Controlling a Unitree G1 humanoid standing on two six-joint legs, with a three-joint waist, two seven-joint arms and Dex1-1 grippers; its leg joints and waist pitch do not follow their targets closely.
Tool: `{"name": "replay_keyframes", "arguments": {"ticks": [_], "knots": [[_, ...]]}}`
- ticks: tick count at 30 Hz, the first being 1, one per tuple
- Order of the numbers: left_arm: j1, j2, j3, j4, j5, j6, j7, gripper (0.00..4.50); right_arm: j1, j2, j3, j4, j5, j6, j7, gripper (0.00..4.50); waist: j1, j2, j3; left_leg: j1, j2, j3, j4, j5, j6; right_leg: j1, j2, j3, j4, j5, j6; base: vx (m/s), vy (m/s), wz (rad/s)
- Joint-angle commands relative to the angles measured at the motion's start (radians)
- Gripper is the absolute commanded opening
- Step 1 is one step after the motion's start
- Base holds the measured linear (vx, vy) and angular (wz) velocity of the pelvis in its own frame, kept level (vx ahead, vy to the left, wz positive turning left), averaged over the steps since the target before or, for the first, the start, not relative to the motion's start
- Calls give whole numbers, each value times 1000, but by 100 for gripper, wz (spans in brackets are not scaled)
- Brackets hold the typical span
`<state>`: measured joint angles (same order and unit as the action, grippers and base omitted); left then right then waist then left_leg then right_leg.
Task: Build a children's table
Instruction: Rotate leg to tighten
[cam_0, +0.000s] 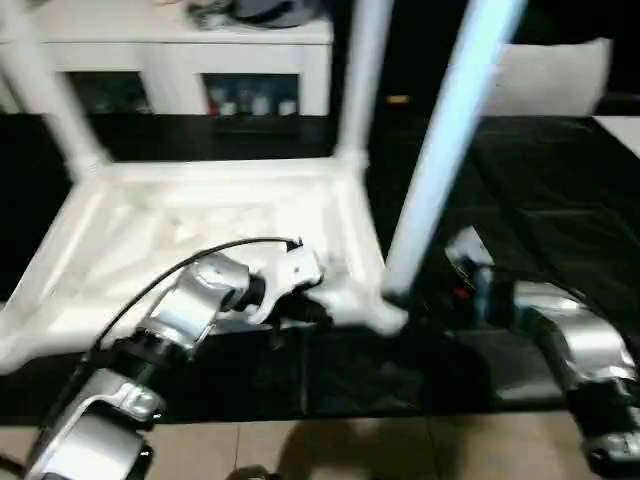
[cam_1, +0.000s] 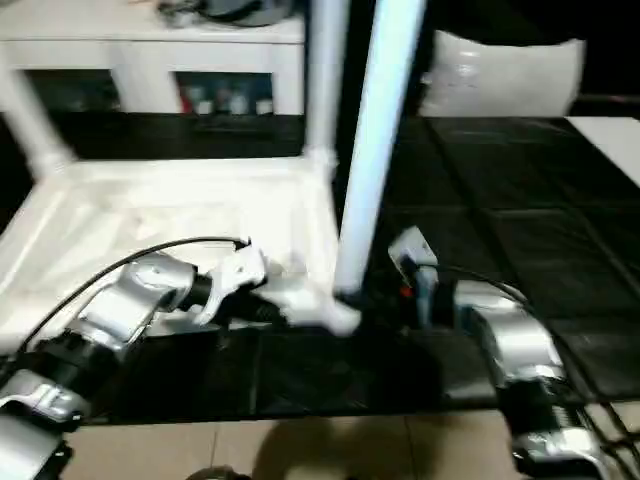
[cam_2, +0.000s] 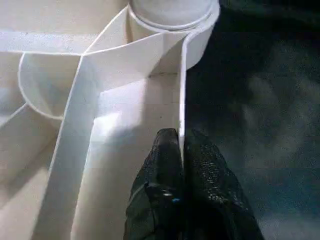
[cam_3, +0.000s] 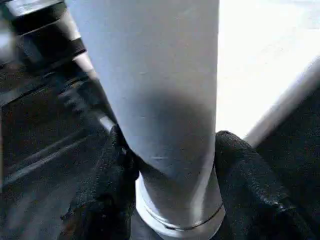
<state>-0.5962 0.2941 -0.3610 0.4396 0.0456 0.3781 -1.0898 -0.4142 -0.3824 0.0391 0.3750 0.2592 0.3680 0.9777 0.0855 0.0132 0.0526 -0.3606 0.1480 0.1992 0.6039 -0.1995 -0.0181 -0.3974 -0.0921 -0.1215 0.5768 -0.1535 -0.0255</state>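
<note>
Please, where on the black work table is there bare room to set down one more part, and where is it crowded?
The free patch is the black table to the right of the near right leg. It is crowded at the near right corner of the white top: the left gripper pinches its rim, and the right gripper clasps that leg.

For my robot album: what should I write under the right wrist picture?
Right hand gripping a white leg just above its socket.
</note>
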Motion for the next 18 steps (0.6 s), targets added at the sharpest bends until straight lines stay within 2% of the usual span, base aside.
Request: {"name": "replay_keyframes", "arguments": {"ticks": [1, 2, 4, 6, 7, 8, 10, 11, 12, 13, 15, 18], "knots": [[-16, -72, -28, -19, -39, 34, 16, 0, -44, 56, -16, 38, -9, 30, -146, 195, 0, -7, -59, 11, 88, -59, -79, -284, 2, 48, -98, 54, -98, -525, -114, 0, 0, 0], [-22, -96, -18, -8, -35, 53, 54, 0, -59, 82, -33, 59, -17, 39, -216, 195, -10, -9, -61, 5, 87, -58, -79, -277, 3, 50, -97, 56, -94, -509, -114, 0, 0, 0], [-49, -164, 20, 44, -22, 81, 182, 0, -82, 132, -70, 94, -37, 61, -360, 195, -17, -6, -62, 12, 83, -55, -75, -272, 6, 44, -95, 57, -97, -494, -122, 0, 0, 0], [-58, -183, 33, 60, -19, 82, 221, 0, -87, 143, -78, 105, -42, 56, -392, 195, -20, -8, -63, 12, 80, -53, -73, -261, 12, 46, -95, 55, -101, -489, -123, 0, 0, 0], [-69, -209, 53, 77, -20, 83, 262, 0, -92, 161, -106, 120, -20, 44, -417, 195, -19, -8, -64, 7, 79, -51, -73, -245, 27, 48, -94, 57, -99, -468, -124, 0, 0, 0], [-72, -220, 60, 77, -23, 85, 274, 0, -90, 170, -121, 115, -8, 35, -420, 251, -16, -9, -68, 8, 81, -50, -71, -229, 35, 49, -95, 59, -95, -434, -133, 0, 0, 0], [-73, -227, 59, 70, -22, 83, 273, 0, -85, 178, -136, 103, 3, 34, -426, 265, -13, -11, -71, 1, 83, -49, -72, -183, 54, 52, -93, 62, -83, -353, -154, 0, 0, 0], [-70, -222, 50, 64, -16, 71, 264, 0, -77, 177, -133, 92, 2, 37, -421, 273, -11, -5, -73, 0, 84, -49, -71, -160, 68, 54, -94, 63, -76, -307, -171, 0, 0, 0], [-68, -220, 45, 63, -11, 65, 262, 0, -71, 177, -132, 82, -1, 42, -421, 273, -9, -7, -75, 2, 84, -45, -68, -145, 75, 51, -92, 63, -73, -269, -186, 0, 0, 0], [-64, -212, 38, 63, -3, 45, 253, 0, -63, 173, -128, 70, -8, 43, -419, 293, -7, -8, -74, 0, 83, -45, -68, -136, 82, 53, -91, 63, -72, -259, -190, 0, 0, 0], [-59, -196, 24, 70, 12, 5, 241, 0, -48, 162, -118, 53, -15, 28, -408, 299, -1, -7, -74, -1, 84, -44, -68, -130, 91, 54, -92, 63, -71, -260, -186, 0, 0, 0], [-57, -173, 17, 87, 34, -24, 246, 0, -24, 127, -95, 33, -52, -14, -399, 329, 9, -5, -73, 3, 87, -43, -70, -129, 83, 52, -91, 63, -70, -266, -181, 0, 0, 0]]}}
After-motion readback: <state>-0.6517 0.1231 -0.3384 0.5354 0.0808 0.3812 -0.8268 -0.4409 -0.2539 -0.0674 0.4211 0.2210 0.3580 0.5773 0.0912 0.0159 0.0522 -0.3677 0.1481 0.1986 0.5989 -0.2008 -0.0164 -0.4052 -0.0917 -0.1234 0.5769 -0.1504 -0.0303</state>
